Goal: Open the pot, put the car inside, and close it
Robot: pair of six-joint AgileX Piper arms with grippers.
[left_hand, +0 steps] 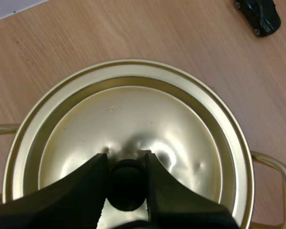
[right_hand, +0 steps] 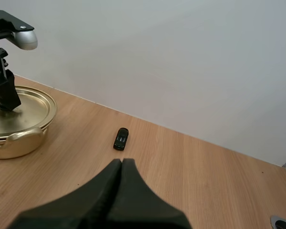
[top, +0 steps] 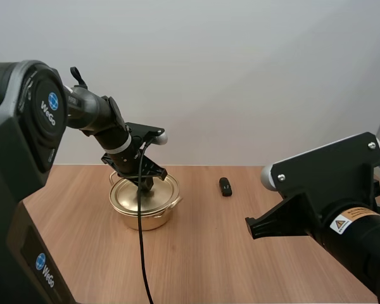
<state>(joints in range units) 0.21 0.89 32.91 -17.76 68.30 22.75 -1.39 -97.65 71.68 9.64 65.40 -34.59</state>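
My left jaws pinched the knob (left_hand: pixel 127 186) on the lid (top: pixel 161 195) of the pot (top: pixel 142 220).
The gold pot sat on the table (top: pixel 240 253), lid on, with my left jaws touching the black knob from both sides. The small black car (top: pixel 225 186) lay on the table apart from the pot (toward my right arm). My right jaws were pressed together, holding nothing.

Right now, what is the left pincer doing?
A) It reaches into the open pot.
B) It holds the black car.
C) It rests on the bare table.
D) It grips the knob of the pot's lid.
D: the left pincer has a finger on each side of the black knob of the lid, which sits on the pot; the car lies apart on the table.
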